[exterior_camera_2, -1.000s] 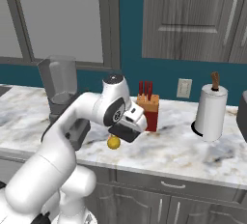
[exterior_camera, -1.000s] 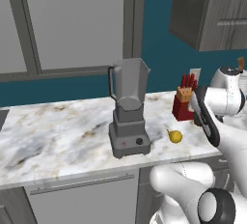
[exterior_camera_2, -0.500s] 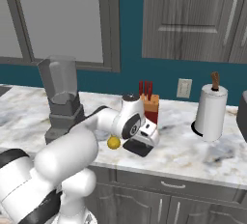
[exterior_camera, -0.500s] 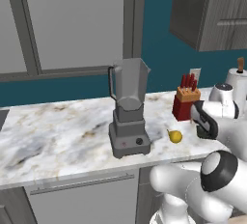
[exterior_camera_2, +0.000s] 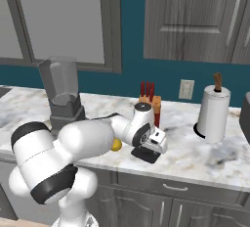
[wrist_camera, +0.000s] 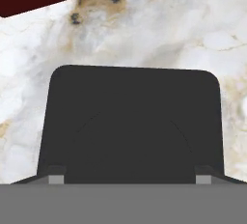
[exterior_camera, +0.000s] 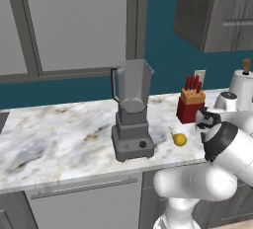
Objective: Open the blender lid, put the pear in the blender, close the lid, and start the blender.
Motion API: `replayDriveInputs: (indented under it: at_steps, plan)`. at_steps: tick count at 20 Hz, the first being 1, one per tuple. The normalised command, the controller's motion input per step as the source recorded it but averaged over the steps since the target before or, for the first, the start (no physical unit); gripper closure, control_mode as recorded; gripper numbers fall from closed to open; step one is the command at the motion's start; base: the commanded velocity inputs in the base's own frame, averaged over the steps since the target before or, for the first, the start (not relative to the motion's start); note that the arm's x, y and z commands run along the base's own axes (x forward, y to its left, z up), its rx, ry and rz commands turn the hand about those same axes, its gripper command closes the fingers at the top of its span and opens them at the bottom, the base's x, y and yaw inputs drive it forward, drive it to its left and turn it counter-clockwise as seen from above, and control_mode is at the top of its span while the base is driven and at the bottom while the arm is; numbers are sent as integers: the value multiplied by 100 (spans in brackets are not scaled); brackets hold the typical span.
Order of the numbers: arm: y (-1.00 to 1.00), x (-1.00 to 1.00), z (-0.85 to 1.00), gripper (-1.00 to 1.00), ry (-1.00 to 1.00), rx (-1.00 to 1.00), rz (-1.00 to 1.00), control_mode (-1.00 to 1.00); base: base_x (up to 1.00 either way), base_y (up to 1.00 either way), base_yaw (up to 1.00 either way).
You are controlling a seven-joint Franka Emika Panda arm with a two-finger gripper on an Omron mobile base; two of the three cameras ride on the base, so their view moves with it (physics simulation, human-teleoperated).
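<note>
- Blender (exterior_camera: 131,112) stands on the marble counter (exterior_camera: 54,134), toward its near edge: a boxy grey base with a red button and a black knob on its front, and a square tapered translucent jar with a handle on its left side; the jar's rim is uncovered.
- Blender lid (exterior_camera_2: 145,153), a flat black square with rounded corners, lies flat on the counter in the right base view, to the right of the blender and near the counter's front edge; in the hand view it (wrist_camera: 131,121) sits dead ahead and close.
- Pear (exterior_camera: 180,139) is small and yellow with a short dark stem, lying on the counter just right of the blender base, between it and the arm; in the right base view it (exterior_camera_2: 116,145) peeks out from behind the arm's white links.
- Counter is white marble with grey and tan veins, over grey cabinet fronts with bar handles; behind it runs a teal wall with a grey-framed window on the left and dark grey upper cabinets on the right.
- Red knife block (exterior_camera: 189,105) with red-handled knives stands farther back, right of the pear; a paper towel roll (exterior_camera_2: 213,114) on an upright holder stands at the far right, with a wall outlet (exterior_camera_2: 185,89) behind.
- Gripper (exterior_camera_2: 155,144) hangs low just above the lid; 2 fingertips (wrist_camera: 56,175) show at the lid's near corners, set wide apart, and whether they touch the lid I cannot tell.
</note>
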Motion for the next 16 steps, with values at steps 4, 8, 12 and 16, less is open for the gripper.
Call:
replayDriveInputs:
  at_steps: [4, 8, 12, 16]
  plan:
    - [-2, 37, -28, 100, 0, 1, 5, -100, 0, 0, 0]
    - [-1, 27, -25, 100, 0, 0, 4, -100, 0, 0, 0]
    - [0, 28, -24, -100, 4, 0, 4, -100, 0, 0, 0]
    - [0, 17, -6, -100, 1, 0, 4, -100, 0, 0, 0]
